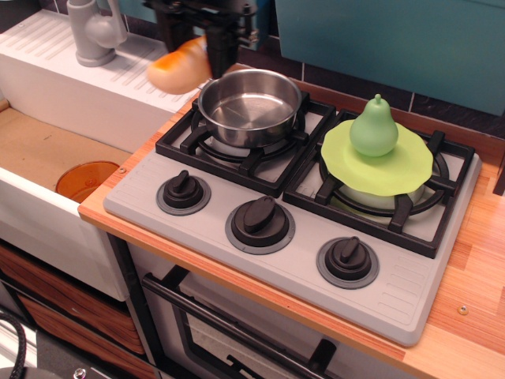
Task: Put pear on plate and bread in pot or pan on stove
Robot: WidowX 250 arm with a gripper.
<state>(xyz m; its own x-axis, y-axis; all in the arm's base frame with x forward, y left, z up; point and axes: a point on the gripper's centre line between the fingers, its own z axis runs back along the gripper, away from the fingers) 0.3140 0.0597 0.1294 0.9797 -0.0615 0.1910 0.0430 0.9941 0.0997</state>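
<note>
Your gripper (pixel 207 49) sits at the far edge of the scene, just beyond the far-left rim of the pan (pixel 249 105); its jaws are clamped on the bread (pixel 178 66), which hangs in the air, tilted, its free end pointing left over the white drainboard (pixel 95 87); the pan stands empty on the left burner of the stove (pixel 300 205); the pear (pixel 374 128) stands upright on the plate (pixel 379 167), which rests on the right burner's grate; an orange dish (pixel 85 179) lies in the sink, near left; a grey tap (pixel 93 30) stands far left.
</note>
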